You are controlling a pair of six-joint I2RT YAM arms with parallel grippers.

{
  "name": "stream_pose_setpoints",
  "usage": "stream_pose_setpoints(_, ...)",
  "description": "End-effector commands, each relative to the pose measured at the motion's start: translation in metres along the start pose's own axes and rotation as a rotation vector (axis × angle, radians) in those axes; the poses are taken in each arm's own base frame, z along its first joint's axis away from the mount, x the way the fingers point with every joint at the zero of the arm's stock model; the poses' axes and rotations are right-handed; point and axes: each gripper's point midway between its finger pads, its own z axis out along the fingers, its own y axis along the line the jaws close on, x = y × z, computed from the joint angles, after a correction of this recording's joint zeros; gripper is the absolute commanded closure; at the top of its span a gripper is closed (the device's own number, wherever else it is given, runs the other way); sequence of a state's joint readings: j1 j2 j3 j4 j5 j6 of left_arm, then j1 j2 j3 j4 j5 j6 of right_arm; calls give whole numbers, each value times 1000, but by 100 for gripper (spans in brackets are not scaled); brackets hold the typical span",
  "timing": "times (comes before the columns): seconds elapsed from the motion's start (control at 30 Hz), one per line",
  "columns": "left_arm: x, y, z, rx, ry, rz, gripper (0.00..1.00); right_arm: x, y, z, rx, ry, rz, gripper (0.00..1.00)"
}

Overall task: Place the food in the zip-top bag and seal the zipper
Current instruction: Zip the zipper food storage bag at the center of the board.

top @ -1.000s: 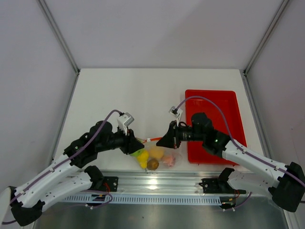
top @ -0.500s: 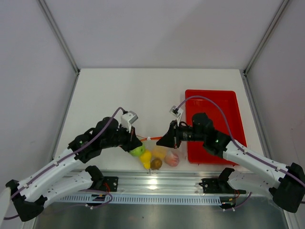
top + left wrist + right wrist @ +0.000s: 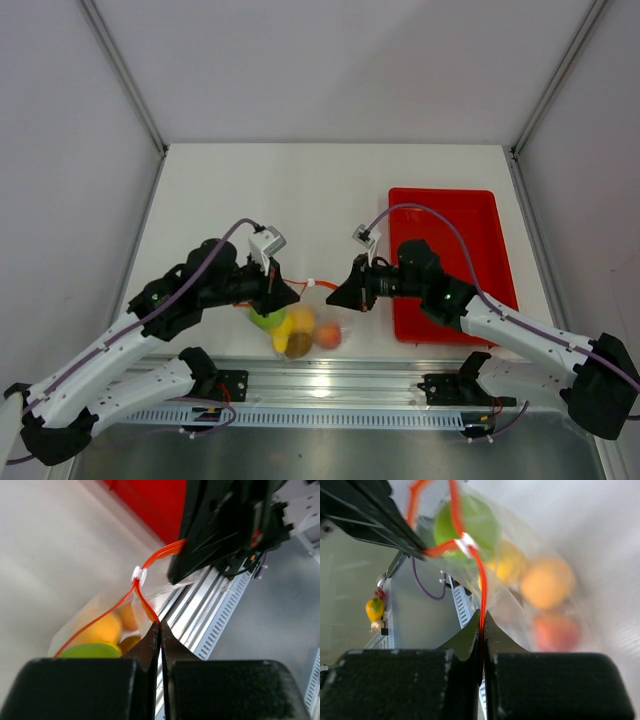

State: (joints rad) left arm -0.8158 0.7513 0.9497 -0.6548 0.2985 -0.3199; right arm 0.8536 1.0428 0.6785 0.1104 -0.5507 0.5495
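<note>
The left gripper [image 3: 160, 628] is clamped on the zipper [image 3: 167, 549]. The zip-top bag [image 3: 300, 325], with the food [image 3: 287, 331] inside, spans the gap near the worktop's [image 3: 300, 200] front edge. The right gripper [image 3: 482, 620] pinches the zipper's other end.

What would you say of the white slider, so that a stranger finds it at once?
Left of the red tray, the left gripper and right gripper hold a clear bag of fruit. Its orange zipper runs between them; the slider is the only white piece on it.
</note>
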Motion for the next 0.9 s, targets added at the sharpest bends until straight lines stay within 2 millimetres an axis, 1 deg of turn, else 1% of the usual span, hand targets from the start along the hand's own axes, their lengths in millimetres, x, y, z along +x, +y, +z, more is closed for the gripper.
stream_pose_setpoints(0.0,37,15,20,-9,80,-56,99,0,1,6,-21,-16,-19,100)
stream_pose_setpoints(0.1,50,28,23,-60,93,-66,99,5,-5,9,-10,-5,-11,100)
stream_pose_setpoints(0.13,50,31,22,-77,89,-64,99,5,-6,9,-6,-6,-10,100)
stream_pose_setpoints(0.23,42,28,17,-75,67,-42,100,6,-6,9,-5,-4,-10,100)
stream_pose_setpoints(0.27,40,27,15,-73,62,-30,98,6,-6,10,-6,-3,-10,100)
stream_pose_setpoints(0.3,37,26,13,-69,55,-23,92,5,-5,9,-7,-7,-13,100)
stream_pose_setpoints(0.33,27,21,9,-59,32,-12,87,5,-4,9,-9,-5,-12,100)
stream_pose_setpoints(0.37,24,20,7,-57,25,-3,72,6,-3,9,-12,-4,-15,100)
stream_pose_setpoints(0.4,20,17,5,-52,9,3,63,5,-1,9,-18,-4,-16,100)
stream_pose_setpoints(0.43,14,15,2,-46,-13,11,55,5,0,9,-20,-2,-20,100)
stream_pose_setpoints(0.5,6,10,0,-19,-52,34,48,7,5,9,-34,4,-26,100)
stream_pose_setpoints(0.53,3,8,-1,-13,-67,40,47,6,7,8,-44,6,-28,100)
stream_pose_setpoints(0.57,-1,7,0,-9,-81,50,42,7,9,8,-51,9,-31,100)
stream_pose_setpoints(0.7,-5,7,6,1,-75,93,38,7,19,9,-79,24,-45,100)
stream_pose_setpoints(0.77,-4,8,13,11,-47,114,38,5,24,8,-98,29,-53,100)
stream_pose_setpoints(0.8,-7,6,13,17,-48,123,38,5,25,9,-103,32,-53,100)
stream_pose_setpoints(0.83,-5,3,15,39,-36,129,39,5,26,9,-107,34,-54,100)
stream_pose_setpoints(0.87,-4,4,18,45,-27,144,40,5,28,8,-112,35,-56,100)
